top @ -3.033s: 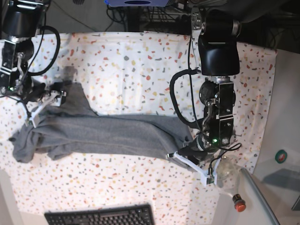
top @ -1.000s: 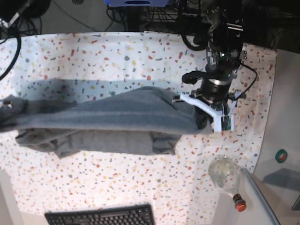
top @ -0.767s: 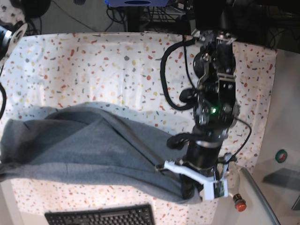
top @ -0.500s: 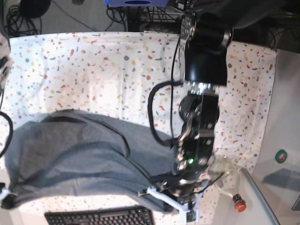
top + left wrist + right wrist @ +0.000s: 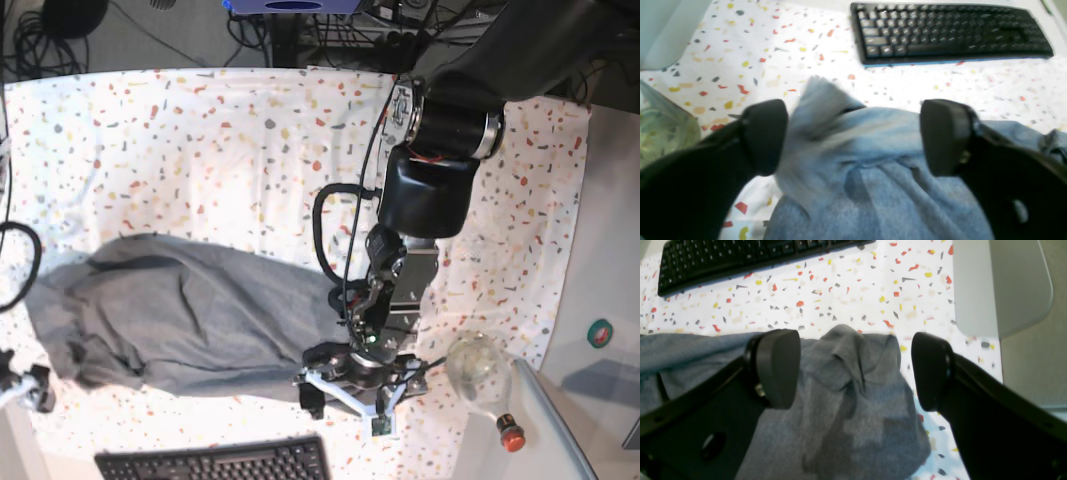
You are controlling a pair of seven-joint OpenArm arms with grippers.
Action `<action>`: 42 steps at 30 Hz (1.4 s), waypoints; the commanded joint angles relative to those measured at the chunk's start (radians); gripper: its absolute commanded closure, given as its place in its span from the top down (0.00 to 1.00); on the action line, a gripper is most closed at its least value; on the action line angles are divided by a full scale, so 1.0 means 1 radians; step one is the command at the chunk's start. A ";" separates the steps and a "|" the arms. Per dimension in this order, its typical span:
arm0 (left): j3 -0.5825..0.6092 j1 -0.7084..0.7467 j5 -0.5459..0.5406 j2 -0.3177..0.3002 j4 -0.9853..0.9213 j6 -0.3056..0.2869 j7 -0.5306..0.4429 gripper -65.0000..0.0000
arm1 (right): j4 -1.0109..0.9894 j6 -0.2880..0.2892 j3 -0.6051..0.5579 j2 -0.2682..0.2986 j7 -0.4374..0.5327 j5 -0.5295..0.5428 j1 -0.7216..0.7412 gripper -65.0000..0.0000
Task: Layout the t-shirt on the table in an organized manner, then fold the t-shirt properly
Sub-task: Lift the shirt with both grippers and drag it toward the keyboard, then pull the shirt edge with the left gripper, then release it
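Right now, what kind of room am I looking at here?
Probably a robotics lab or workshop bench: a speckled table with a grey t-shirt spread on it, a computer keyboard at the edge, and loose cables behind.

The far half of the counter [image 5: 250,130] is left bare. The near strip is narrowed by a black keyboard [image 5: 215,462] lying just beside the t-shirt [image 5: 180,320]. At the near corner by the left tool [image 5: 350,395], a clear glass bottle [image 5: 478,372] is found.
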 commanded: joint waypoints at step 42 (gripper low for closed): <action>0.002 0.462 -0.282 -0.240 0.499 0.009 0.413 0.00 | 0.235 -0.018 0.387 -0.096 -0.411 0.012 -0.361 0.00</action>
